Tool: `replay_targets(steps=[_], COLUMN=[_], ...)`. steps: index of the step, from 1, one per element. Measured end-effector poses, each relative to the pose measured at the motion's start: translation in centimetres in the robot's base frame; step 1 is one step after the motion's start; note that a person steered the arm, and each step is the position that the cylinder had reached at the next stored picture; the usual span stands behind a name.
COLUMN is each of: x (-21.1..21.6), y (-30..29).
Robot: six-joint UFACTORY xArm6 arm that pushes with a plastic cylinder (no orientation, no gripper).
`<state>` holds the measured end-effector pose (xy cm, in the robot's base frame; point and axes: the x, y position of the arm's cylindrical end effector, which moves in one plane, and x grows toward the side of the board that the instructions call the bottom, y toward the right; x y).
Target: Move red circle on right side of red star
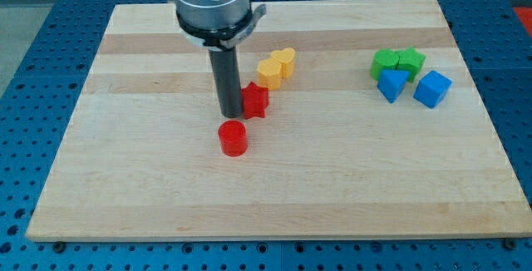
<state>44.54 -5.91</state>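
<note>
The red circle (233,138) lies on the wooden board, below and a little left of the red star (254,101). My tip (229,116) stands just above the red circle and right beside the red star's left edge. The rod partly hides the star's left side. The circle and star are apart by a small gap.
A yellow hexagon (268,73) and a yellow heart (285,60) sit just above right of the red star. At the view's right are two green blocks (385,63) (411,60), a blue triangle (391,85) and a blue cube (432,89). The board's edge (274,236) runs along the bottom.
</note>
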Motion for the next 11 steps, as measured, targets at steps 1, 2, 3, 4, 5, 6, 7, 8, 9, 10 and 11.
replay_targets(steps=[1,2,3,4,5,6,7,8,9,10,11], x=[-0.1,-0.1,1.4,4.9,7.0,7.3,6.8,6.6,6.5,6.1,5.3], y=[0.4,-1.5,-4.6,-5.3,-5.1,-3.9,-1.7,1.1,3.3,5.1,5.6])
